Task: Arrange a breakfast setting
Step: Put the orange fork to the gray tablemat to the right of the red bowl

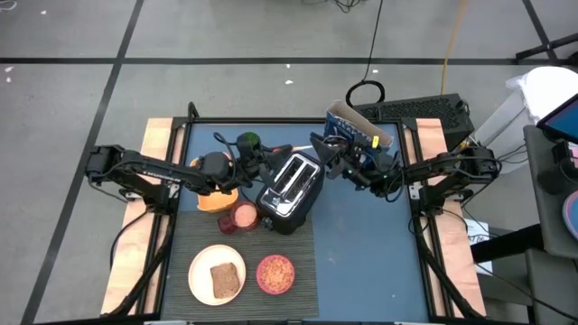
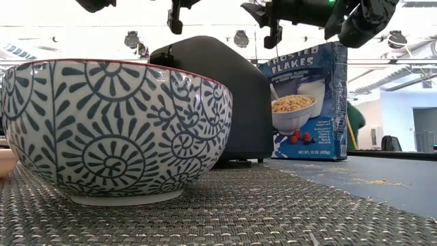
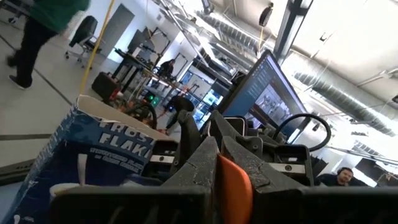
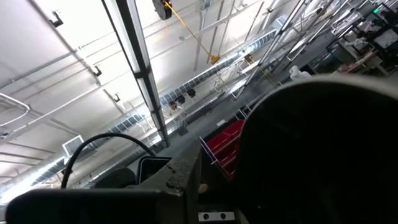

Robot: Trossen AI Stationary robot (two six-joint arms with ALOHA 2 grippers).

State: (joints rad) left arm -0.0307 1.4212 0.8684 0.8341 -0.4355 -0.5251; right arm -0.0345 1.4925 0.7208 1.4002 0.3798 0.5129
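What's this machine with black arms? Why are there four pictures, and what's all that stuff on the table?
It's a robot: two arms, each ending in a gripper. One picture looks down from above, one peeks across the table, two come from wrist cameras. On the table sit a toaster, cereal box, plate with toast and bowl of cereal. The left gripper pinches an orange-red handle, probably the spoon's. The right gripper grips something close by.

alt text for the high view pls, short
Two dark robot arms meet over a silver-black toaster at the middle of a blue table. In front, on a dark mat, a cream plate holds toast beside a bowl of cereal; a cereal box lies behind.
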